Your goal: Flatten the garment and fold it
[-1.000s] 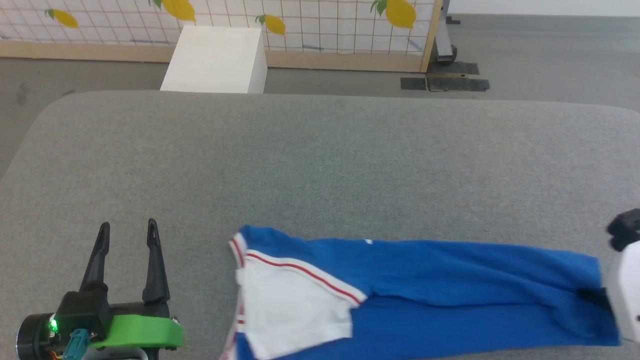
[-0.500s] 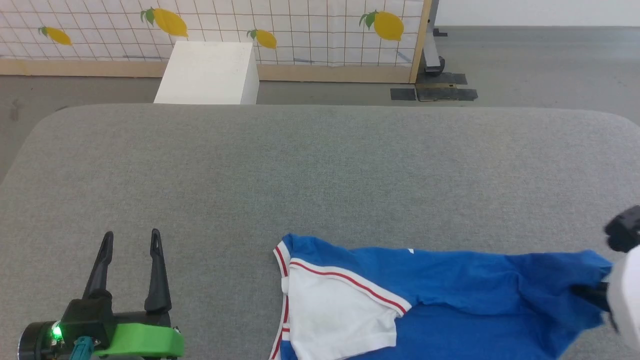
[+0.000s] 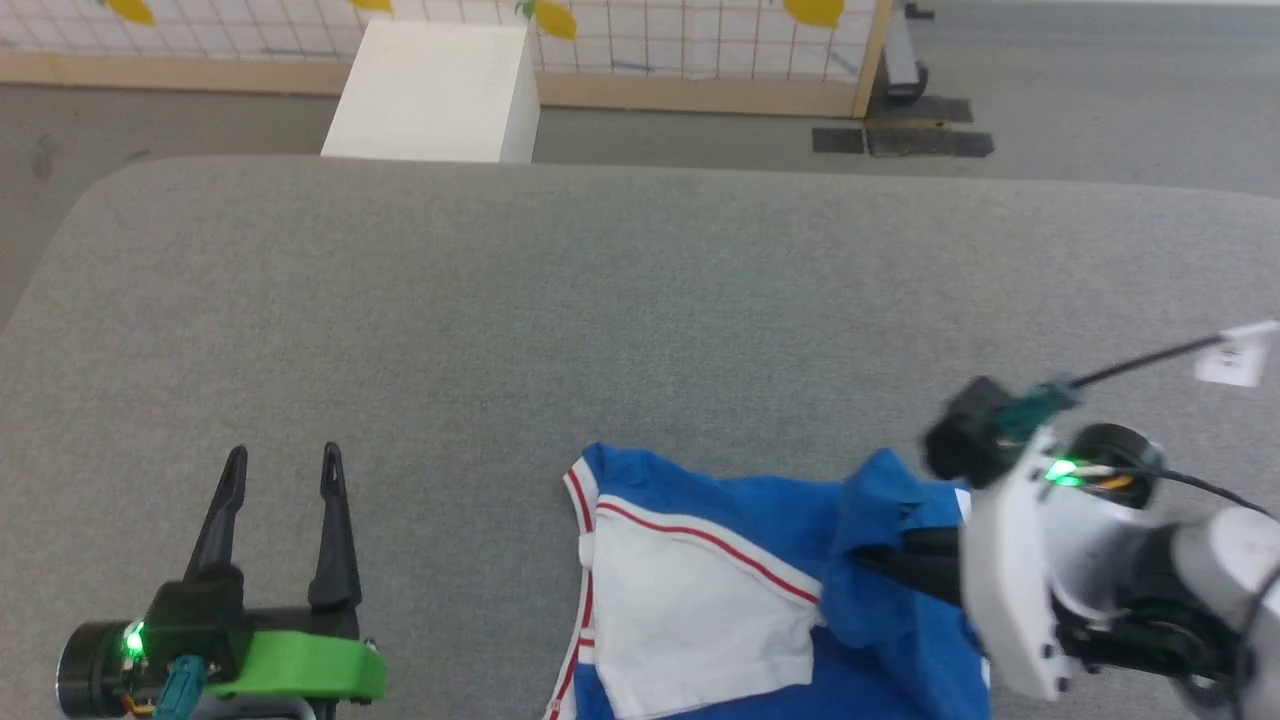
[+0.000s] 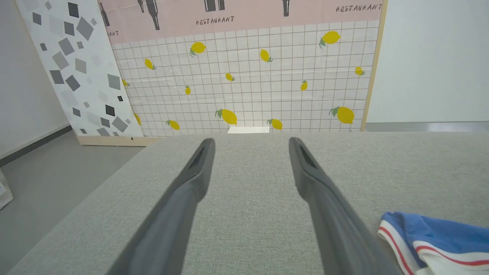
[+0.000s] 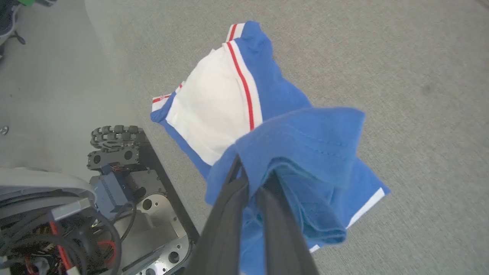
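Note:
The garment (image 3: 700, 610), blue with a white sleeve edged in red, lies on the grey padded table (image 3: 600, 300) near its front edge. My right gripper (image 3: 880, 560) is shut on the garment's blue end, which is lifted and doubled over towards the white sleeve. In the right wrist view the two fingers (image 5: 229, 198) pinch a bunch of the garment's blue cloth (image 5: 305, 137) above the sleeve (image 5: 206, 110). My left gripper (image 3: 283, 470) rests open at the lower left, apart from the garment. Between its spread fingers (image 4: 198, 172) lies bare table, with the garment's sleeve edge (image 4: 431, 236) at the right.
A white box (image 3: 430, 90) stands on the floor behind the table, before a lemon-patterned panel (image 4: 248, 76). The robot's base with its wheel (image 5: 118, 164) shows below the table's front edge. Bare table stretches to the left of the garment and behind it.
My right gripper has carried the blue end leftwards, so the long stretched garment is now bunched towards the sleeve. The head camera has shifted. The left gripper stays open in place.

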Available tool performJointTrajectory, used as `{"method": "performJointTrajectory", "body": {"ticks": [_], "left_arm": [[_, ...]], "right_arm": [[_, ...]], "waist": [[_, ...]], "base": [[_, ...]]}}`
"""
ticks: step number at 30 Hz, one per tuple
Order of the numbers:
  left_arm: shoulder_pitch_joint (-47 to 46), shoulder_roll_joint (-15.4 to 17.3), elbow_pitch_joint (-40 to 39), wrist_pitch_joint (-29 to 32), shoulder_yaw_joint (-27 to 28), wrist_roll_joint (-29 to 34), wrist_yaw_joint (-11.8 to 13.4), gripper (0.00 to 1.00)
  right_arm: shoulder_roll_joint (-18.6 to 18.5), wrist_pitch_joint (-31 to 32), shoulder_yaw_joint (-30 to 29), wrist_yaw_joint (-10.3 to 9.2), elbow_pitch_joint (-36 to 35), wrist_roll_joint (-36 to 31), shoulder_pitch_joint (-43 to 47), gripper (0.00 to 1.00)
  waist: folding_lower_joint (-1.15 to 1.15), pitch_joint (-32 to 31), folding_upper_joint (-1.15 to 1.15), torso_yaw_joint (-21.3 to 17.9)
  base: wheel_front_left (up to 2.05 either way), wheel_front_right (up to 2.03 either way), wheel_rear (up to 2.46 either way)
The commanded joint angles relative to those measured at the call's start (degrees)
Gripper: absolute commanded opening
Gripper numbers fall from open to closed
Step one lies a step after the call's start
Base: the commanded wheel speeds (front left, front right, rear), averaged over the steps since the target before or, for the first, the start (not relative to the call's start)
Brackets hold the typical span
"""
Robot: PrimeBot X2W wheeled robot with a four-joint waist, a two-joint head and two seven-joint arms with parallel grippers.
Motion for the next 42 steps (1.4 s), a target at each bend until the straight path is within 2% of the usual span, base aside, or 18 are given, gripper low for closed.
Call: {"method": "performJointTrajectory", "body": {"ticks": [1,7,12,16,20,21,22,23,27,34,38,42], "left_arm": [[-1.62,-0.29,0.24,-0.20,-0.37,0.38,0.07,1.00],[-4.52,-0.41,0.74,-0.20,-1.38,-0.31,0.29,1.00],[-6.57,-0.53,1.49,-0.20,-2.97,-0.75,0.57,1.00],[-7.55,-0.57,1.95,-0.20,-3.53,-0.97,0.77,1.00],[-7.76,-0.60,2.18,-0.21,-3.43,-1.01,1.04,1.00],[-7.62,-0.60,2.21,-0.21,-3.23,-0.99,1.15,1.00],[-7.40,-0.60,2.25,-0.21,-2.98,-0.95,1.26,1.00],[-7.21,-0.61,2.31,-0.21,-2.78,-0.90,1.35,1.00],[-6.33,-0.61,2.82,-0.21,-2.38,-0.45,1.27,1.00],[-4.80,0.13,3.41,-0.21,-0.92,-0.12,0.78,1.00],[-3.84,0.49,3.41,-0.21,-0.23,0.02,0.66,1.00],[-2.86,0.59,3.34,-0.21,0.08,0.14,0.59,1.00]], "right_arm": [[1.52,0.39,1.93,-0.08,0.95,-0.87,-2.38,0.00],[8.94,-0.10,10.91,-0.08,9.26,-2.43,-11.26,0.00],[14.84,-2.34,17.99,-0.08,19.69,-2.28,-16.09,0.00],[17.04,-4.95,22.69,-0.08,27.72,-3.07,-18.53,0.00],[17.33,-6.76,28.02,-0.08,32.50,-3.19,-20.17,0.00],[17.39,-7.34,28.82,-0.08,32.98,-2.88,-20.47,0.12],[17.38,-8.31,29.55,-0.08,33.27,-2.73,-20.98,0.43],[17.40,-9.33,29.97,-0.08,33.30,-2.54,-21.39,1.00],[16.30,-15.77,30.75,-0.08,30.99,-1.82,-23.10,1.00],[10.05,-30.94,25.96,-0.08,25.26,-4.87,-24.82,1.00],[8.25,-39.74,18.40,-0.08,26.35,-9.61,-23.57,1.00],[8.89,-47.84,8.75,-0.08,28.58,-15.40,-20.23,1.00]], "waist": [[0.00,1.88,0.00,1.57],[0.00,5.42,0.00,3.86],[0.00,7.60,0.00,5.67],[0.00,8.53,0.00,6.57],[0.00,8.47,0.00,6.59],[0.00,8.25,0.00,6.32],[0.00,7.96,0.00,5.98],[0.00,7.61,0.00,5.61],[0.00,5.41,0.00,4.09],[0.00,1.48,0.00,0.19],[0.00,0.09,0.00,-2.39],[0.00,-1.04,0.00,-4.68]], "base": [[0.00,0.00,0.00],[0.00,0.00,0.00],[0.00,0.00,0.00],[0.00,0.00,0.00],[0.00,0.00,0.00],[0.00,0.00,0.00],[0.00,0.00,0.00],[0.00,0.00,0.00],[0.00,0.00,0.00],[0.00,0.00,0.00],[0.00,0.00,0.00],[0.00,0.00,0.00]]}}
